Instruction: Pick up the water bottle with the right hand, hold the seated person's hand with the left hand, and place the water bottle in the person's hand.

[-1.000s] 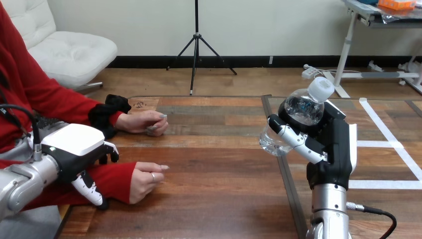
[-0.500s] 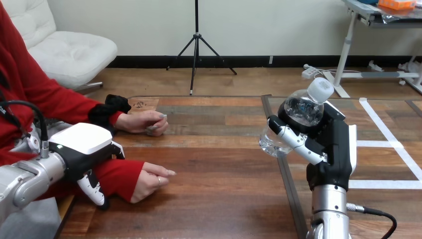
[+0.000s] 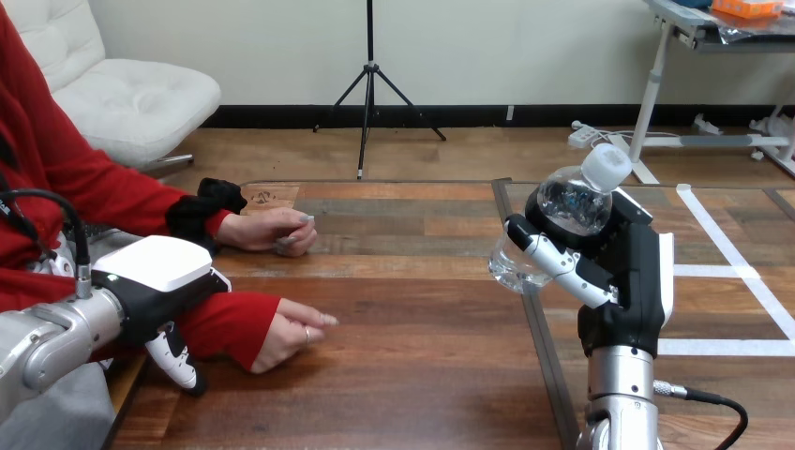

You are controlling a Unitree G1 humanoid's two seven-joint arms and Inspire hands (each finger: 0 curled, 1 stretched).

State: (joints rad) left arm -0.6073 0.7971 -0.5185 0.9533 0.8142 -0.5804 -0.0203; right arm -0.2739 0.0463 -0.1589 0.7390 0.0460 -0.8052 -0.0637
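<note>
Clear water bottle (image 3: 574, 206) sits clasped in the right hand (image 3: 637, 281); the left hand (image 3: 155, 272) lies over the person's forearm (image 3: 227, 323) at the table's (image 3: 403, 361) left edge, grip indeterminate.

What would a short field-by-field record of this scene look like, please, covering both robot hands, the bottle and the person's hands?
right hand: raised, fingers curled round the water bottle
water bottle: clear, tilted, white cap up and to the right, clear of the table
left hand: over the red sleeve just behind the person's nearer hand; grip cannot be told
person's nearer hand: palm down on the table, empty
person's farther hand: curled, resting on the table
handover: not yet done
</note>
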